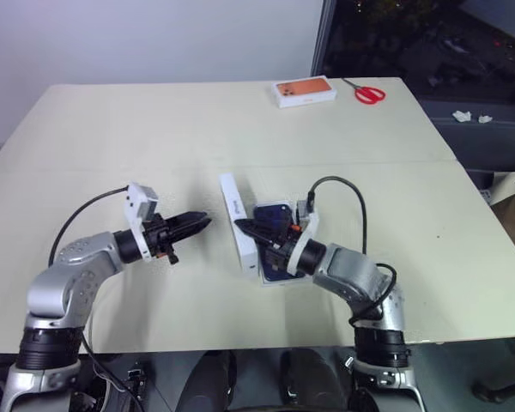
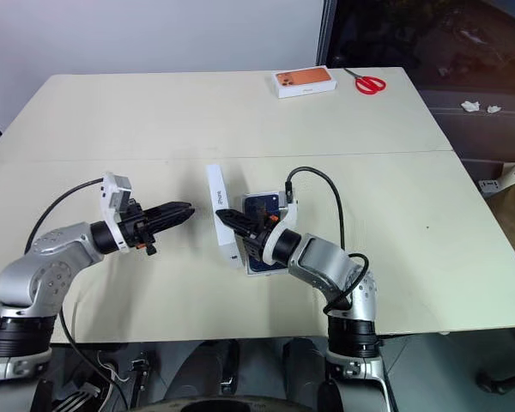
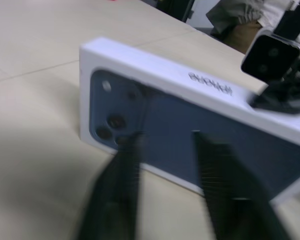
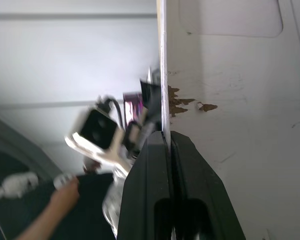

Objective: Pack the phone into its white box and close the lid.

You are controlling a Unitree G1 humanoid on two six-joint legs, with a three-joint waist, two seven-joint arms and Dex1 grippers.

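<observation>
The lid (image 1: 238, 225) stands on its long edge mid-table, its printed phone picture (image 3: 190, 125) facing my left gripper. My right gripper (image 1: 245, 228) is shut on the lid's thin top wall, and the plain white inside (image 4: 230, 75) faces it. My left gripper (image 1: 199, 224) hovers level a short way from the printed face, partly open and holding nothing. Behind the lid, under my right wrist, the dark blue phone (image 1: 273, 215) lies in the white box (image 1: 267, 280), largely covered by the arm.
An orange-topped white box (image 1: 305, 91) and red scissors (image 1: 369, 93) lie at the table's far right edge. A person's hand (image 4: 65, 196) shows past the table. A seam (image 1: 112, 165) crosses the tabletop.
</observation>
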